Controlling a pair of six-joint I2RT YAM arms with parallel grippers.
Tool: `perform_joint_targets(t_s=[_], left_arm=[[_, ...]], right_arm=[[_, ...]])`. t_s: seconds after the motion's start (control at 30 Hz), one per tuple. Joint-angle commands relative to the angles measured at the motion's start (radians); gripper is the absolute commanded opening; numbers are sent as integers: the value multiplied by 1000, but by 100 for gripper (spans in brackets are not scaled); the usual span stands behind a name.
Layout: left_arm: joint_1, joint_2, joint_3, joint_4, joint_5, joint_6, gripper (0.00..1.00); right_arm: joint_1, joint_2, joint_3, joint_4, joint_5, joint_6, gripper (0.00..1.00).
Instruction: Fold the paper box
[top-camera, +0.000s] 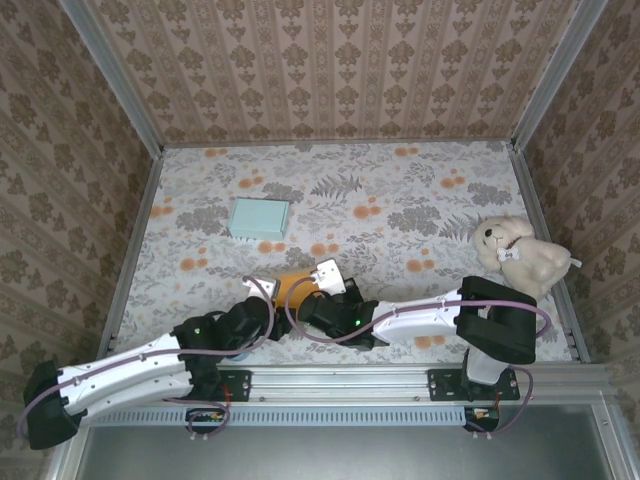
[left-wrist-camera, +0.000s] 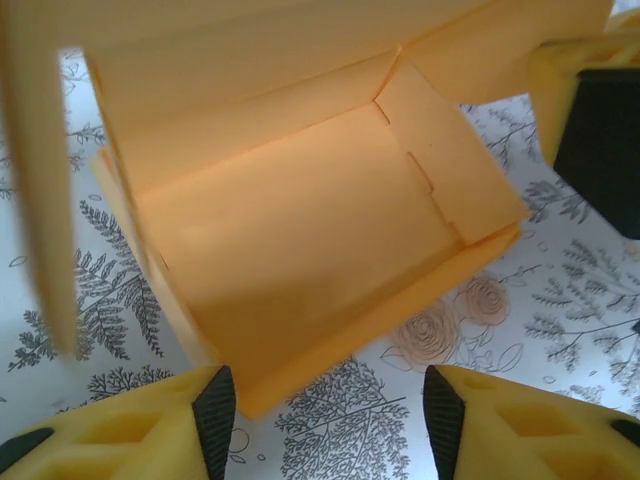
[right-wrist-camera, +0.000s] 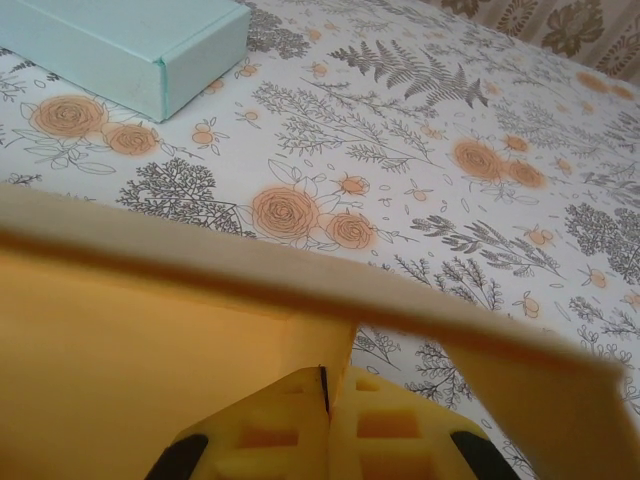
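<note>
Paper box open, bare orange inside; right claw pinches its wall.

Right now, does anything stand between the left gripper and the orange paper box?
Nothing visible does. The box lies just ahead of the left gripper, its jaws open, with only bare tablecloth between them.
</note>
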Motion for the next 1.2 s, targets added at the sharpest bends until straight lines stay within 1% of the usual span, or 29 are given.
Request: perform_joint_targets(t_s=[0.0,0.13,0.2,0.3,0.37,0.47,0.57,0.63,0.7,0.77,0.83,0.9,0.97,1.0,1.03,1.07,1.17], left_arm=[[-9,-30,-12,17,12,18,59],[-10,-35,-15,40,48,25,60],[-11,-53,-18,32,35,18,59],[-10,-128,-22,-55,-67,-51,55],[-10,-216,-27,-106,-115,-78,51],[-10,-353,-27,-160,-135,-94,45],[-9,-449,-12,-202,-159,-104,45],[-4,-461,4,-226,-197,-117,45],[10,-442,19,-229,-226,-125,47],[39,-409,35,-226,-247,-149,51],[76,-399,57,-217,-250,-165,59],[117,-416,87,-215,-253,-183,66],[167,-431,117,-220,-234,-228,74],[189,-435,126,-219,-215,-252,79],[215,-433,130,-209,-186,-281,86],[238,-426,130,-200,-157,-327,100],[301,-363,130,-151,-74,-418,100]], right_arm=[[-11,5,20,-39,21,-14,3],[-19,8,22,-41,24,-23,3],[-25,5,22,-49,33,-34,4],[-35,-9,17,-51,36,-56,4],[-41,-18,8,-45,36,-72,4],[-47,-23,4,-42,34,-90,4],[-48,-18,6,-41,34,-99,4],[-48,-14,6,-36,30,-102,4],[-49,-12,3,-32,28,-103,4],[-49,-12,3,-28,24,-105,4],[-48,-13,1,-27,21,-105,4],[-48,-17,-3,-26,18,-104,4],[-48,-20,-5,-25,11,-102,4],[-48,-21,-6,-26,10,-102,4],[-48,-21,-8,-26,4,-102,4],[-48,-23,-8,-26,5,-103,4],[-47,-23,-10,-21,5,-109,4]])
